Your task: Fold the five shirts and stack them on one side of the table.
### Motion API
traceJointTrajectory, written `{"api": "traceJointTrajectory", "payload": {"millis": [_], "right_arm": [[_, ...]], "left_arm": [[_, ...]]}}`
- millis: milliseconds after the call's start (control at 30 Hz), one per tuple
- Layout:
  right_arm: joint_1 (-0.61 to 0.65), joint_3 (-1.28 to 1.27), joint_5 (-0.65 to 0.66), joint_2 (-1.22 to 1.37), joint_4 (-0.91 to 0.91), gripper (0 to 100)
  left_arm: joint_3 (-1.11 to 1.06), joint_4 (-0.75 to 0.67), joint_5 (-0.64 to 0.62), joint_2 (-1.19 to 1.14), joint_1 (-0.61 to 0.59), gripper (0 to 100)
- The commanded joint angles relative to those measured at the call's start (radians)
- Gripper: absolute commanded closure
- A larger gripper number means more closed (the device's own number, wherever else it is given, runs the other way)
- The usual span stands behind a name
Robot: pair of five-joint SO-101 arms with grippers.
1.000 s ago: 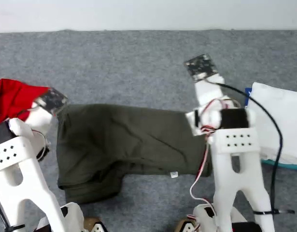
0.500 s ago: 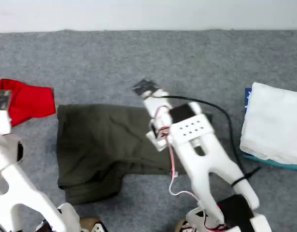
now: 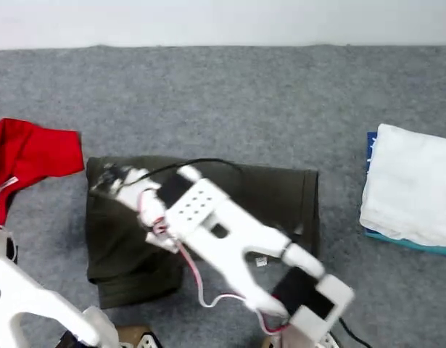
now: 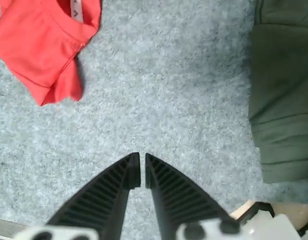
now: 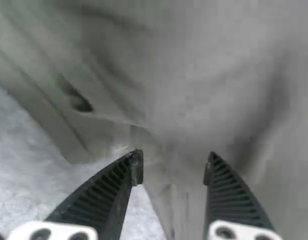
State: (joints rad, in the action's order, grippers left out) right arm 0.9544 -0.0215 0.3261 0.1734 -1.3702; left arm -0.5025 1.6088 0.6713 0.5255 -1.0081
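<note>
An olive shirt (image 3: 266, 196) lies flat across the middle of the grey table, partly folded, with a doubled edge at its near left (image 3: 135, 279). My right arm stretches over it to its left end, and my right gripper (image 5: 174, 167) hangs open just above the olive cloth (image 5: 204, 80), holding nothing. My left gripper (image 4: 137, 171) is shut and empty over bare carpet, between the red shirt (image 4: 43, 40) and the olive shirt's edge (image 4: 284, 100). The red shirt (image 3: 38, 154) lies crumpled at the far left. Folded white shirts (image 3: 415, 185) are stacked at the right edge.
A blue and teal piece (image 3: 407, 243) shows under the white stack. The left arm's white body (image 3: 19, 297) stands at the near left corner. The right arm's base (image 3: 310, 304) stands at the near edge. Grey carpet (image 3: 230, 94) runs behind the shirts.
The right arm swung from the olive shirt's right end across to its left end. The left arm drew back toward the near left, away from the shirt's left edge.
</note>
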Motion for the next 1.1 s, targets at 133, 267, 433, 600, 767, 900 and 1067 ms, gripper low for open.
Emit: {"api": "traceJointTrajectory", "payload": {"millis": [133,267,433,600,767,900,1067], "right_arm": [[0.124,0.267,-0.002,0.188,-0.142,79.0],[0.157,0.331,-0.038,0.269,-0.16,79.0],[0.165,0.334,-0.037,0.341,-0.127,79.0],[0.163,0.334,-0.025,0.355,-0.09,90.9],[0.154,0.334,0.066,0.354,-0.091,97.9],[0.131,0.336,0.078,0.344,-0.116,98.8],[0.128,0.334,0.135,0.298,-0.196,98.8]], "left_arm": [[0.005,0.008,0.015,0.031,-0.008,97],[0.005,0.009,0.015,0.031,-0.009,97],[0.005,0.015,0.015,0.031,-0.009,97],[0.004,0.012,0.014,0.031,-0.008,97],[0.004,0.014,0.014,0.031,-0.008,97],[0.004,0.015,0.014,0.031,-0.008,97],[0.004,0.015,0.014,0.031,-0.005,97]]}}
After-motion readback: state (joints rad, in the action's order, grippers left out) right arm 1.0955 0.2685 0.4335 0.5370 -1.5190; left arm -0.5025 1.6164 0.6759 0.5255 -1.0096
